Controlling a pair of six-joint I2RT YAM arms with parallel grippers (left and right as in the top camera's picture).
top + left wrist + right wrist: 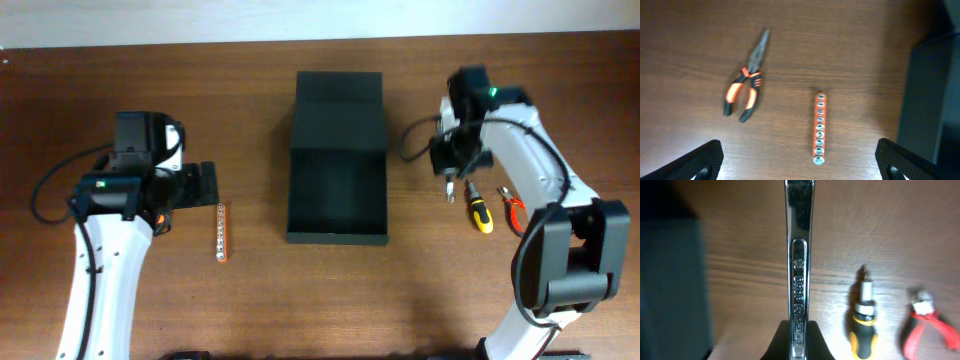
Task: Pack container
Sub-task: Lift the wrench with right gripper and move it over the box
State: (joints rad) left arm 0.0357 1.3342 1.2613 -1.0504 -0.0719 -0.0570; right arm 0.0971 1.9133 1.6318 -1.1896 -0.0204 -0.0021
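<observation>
Container [337, 190] near right claw [452, 172], apart

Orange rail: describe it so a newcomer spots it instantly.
Find the dark open container mid-table, then look left of it. The orange rail lies there: a straight strip holding a row of small silver pieces, unlike the black-and-orange long-nose pliers beyond it.

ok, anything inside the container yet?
Nothing visible: the container is open, its dark floor looks bare overhead. Under the folded-back lid flap is covered. The wrench sits in the right gripper.
</observation>
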